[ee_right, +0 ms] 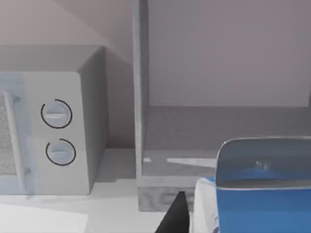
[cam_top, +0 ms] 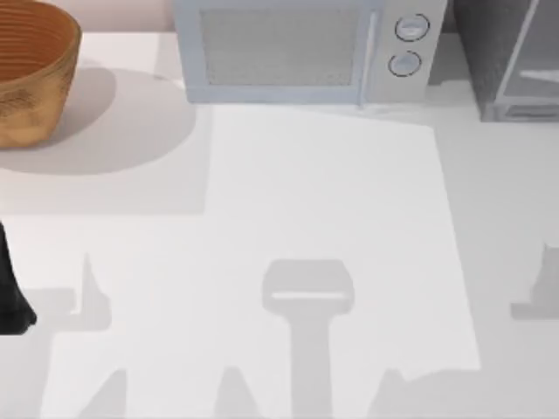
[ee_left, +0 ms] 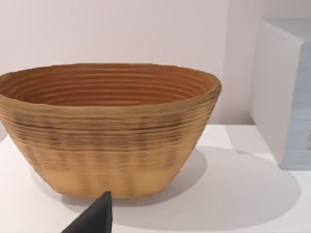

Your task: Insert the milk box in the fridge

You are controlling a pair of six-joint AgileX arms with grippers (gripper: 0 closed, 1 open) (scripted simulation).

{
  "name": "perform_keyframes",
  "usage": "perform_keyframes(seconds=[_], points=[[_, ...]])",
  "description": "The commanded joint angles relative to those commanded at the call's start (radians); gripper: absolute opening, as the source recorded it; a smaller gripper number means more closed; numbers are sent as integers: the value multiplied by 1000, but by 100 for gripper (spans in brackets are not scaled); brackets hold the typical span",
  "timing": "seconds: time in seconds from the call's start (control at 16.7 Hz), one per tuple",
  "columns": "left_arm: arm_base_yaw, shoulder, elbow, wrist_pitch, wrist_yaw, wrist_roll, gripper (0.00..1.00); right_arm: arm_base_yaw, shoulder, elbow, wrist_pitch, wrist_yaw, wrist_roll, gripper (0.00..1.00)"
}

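Observation:
The milk box [ee_right: 262, 194] shows its blue top close up in the right wrist view. My right gripper [ee_right: 250, 223] is shut on it, and one dark fingertip [ee_right: 177, 216] lies against the carton's side. Straight ahead of the carton stands the fridge [ee_right: 214, 131], dark grey, with its inside open to view and its floor bare. Seen from above, the fridge [cam_top: 507, 61] sits at the table's back right corner, partly cut off. My left arm [cam_top: 10, 301] is parked at the table's left edge.
A white microwave [cam_top: 301, 52] with two round knobs [cam_top: 409, 44] stands at the back middle, just left of the fridge. A woven brown basket [cam_top: 26, 74] sits at the back left, close ahead of the left wrist camera.

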Motion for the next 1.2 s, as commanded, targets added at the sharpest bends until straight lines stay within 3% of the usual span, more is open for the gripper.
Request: perform_keyframes(seconds=[0.3,0.9,1.2], points=[[0,0,0,0,0,0,100,-53,367,187,230,-49,3,0],[0,0,0,0,0,0,100,-199,1508,657,807,-167,7,0],[0,0,0,0,0,0,100,-249,1918,835,1025,-215,10,0]])
